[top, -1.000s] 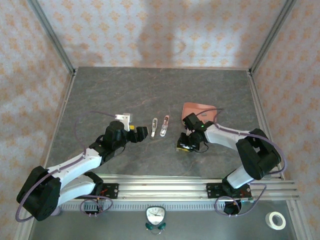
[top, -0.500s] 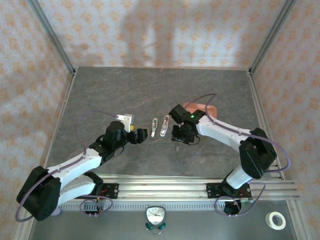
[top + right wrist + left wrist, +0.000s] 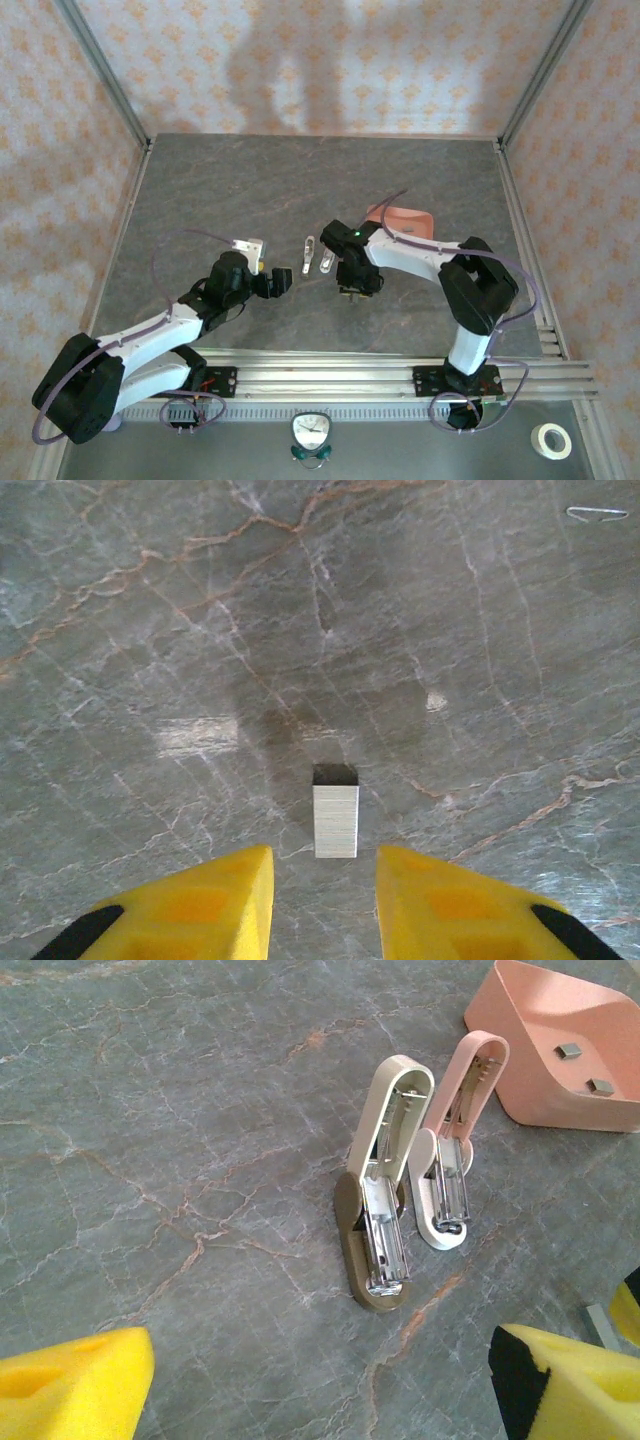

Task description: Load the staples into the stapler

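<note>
On table (image 3: 200,190), beige stapler (image 3: 385,1195), pink stapler (image 3: 458,1125), staples (image 3: 335,822) just beyond right fingers (image 3: 200,905)

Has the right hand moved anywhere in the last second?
Yes. The right hand has moved slightly left, beside the pink stapler.

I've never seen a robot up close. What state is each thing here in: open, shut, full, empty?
Beige stapler: lid swung open, lying on the table.
Pink stapler: lid open too, right beside the beige one.
Pink tray: holds two staple blocks.
Staple strip: loose on the table, just ahead of the right pincer.
Left pincer: wide open, empty.
Right pincer: slightly open, gripping nothing.
</note>
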